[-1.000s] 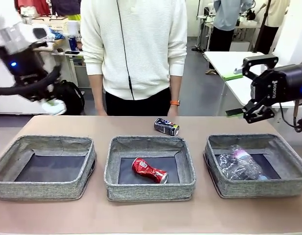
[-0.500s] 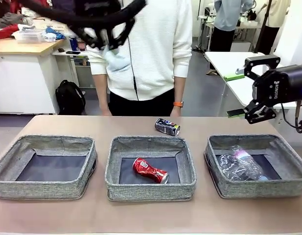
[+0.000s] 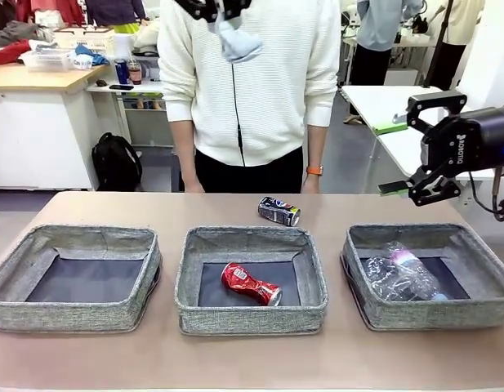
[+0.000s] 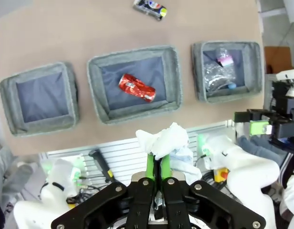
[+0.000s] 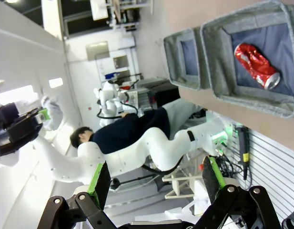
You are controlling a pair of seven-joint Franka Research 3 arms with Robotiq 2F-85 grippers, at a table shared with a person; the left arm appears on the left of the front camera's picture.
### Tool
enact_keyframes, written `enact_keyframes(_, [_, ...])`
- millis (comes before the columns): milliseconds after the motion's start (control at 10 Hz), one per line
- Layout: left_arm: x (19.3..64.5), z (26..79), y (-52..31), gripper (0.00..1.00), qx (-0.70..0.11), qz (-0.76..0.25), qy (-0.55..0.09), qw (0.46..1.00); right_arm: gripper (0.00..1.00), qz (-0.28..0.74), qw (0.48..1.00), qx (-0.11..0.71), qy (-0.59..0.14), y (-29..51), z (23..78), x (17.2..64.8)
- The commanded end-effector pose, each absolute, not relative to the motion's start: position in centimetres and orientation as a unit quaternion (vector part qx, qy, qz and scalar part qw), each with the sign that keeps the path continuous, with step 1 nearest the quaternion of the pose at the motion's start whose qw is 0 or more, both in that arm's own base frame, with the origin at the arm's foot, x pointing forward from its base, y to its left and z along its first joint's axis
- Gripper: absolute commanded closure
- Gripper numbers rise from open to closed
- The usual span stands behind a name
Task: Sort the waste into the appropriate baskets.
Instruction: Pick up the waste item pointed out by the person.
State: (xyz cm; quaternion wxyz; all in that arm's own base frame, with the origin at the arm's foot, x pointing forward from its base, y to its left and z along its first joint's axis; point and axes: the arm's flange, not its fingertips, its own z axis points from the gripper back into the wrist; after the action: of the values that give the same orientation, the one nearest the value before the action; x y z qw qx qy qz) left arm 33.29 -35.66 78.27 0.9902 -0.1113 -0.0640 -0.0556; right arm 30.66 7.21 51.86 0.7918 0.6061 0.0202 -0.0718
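Item one, we are listing the left gripper (image 3: 219, 10), hanging high in front of the person's white sweater (image 3: 260, 90): its jaws are pinching narrow on the white tissue wad (image 3: 238, 41), which is bulging out past the green pads (image 4: 150, 163) in the left wrist view. Item two, three baskets, all sitting far below those jaws in a row: the left basket (image 3: 72, 314), the middle basket (image 3: 252, 318) lying almost straight beyond the fingertips in the wrist view, and the right basket (image 3: 431, 314). Item three, the red can (image 3: 250, 284), dented, is lying on its side inside the middle basket, well apart from both pairs of jaws. Item four, the dark can (image 3: 278, 211) is lying on the table (image 3: 333, 359) just beyond the middle basket, on the person's side, below the tissue-holding jaws. Item five, the clear plastic bottle (image 3: 408, 268) is lying in the right basket among crumpled clear plastic; we are not separating a bag from it. Item six, the right gripper (image 3: 412, 151) is hovering with its jaws spread wide and nothing between them, up on the robot's side of the right basket, the bottle sitting below and farther from the robot than these jaws.
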Motion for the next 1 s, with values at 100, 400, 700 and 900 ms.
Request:
enact_keyframes(100, [33.54, 78.66, -35.88, 0.97, -0.179, -0.039, -0.023, 0.983, 0.0, -0.079, 0.787, 0.611, 0.026, 7.39, 52.32, 30.69])
enact_keyframes(400, [33.91, 78.43, -36.22, 0.97, -0.159, -0.047, -0.034, 0.986, 0.0, -0.079, 0.787, 0.611, 0.026, 7.39, 52.32, 30.69])
enact_keyframes(700, [33.91, 78.43, -36.22, 0.97, -0.159, -0.047, -0.034, 0.986, 0.0, -0.079, 0.787, 0.611, 0.026, 7.39, 52.32, 30.69])
enact_keyframes(900, [33.91, 78.43, -36.22, 0.97, -0.159, -0.047, -0.034, 0.986, 0.0, -0.079, 0.787, 0.611, 0.026, 7.39, 52.32, 30.69])
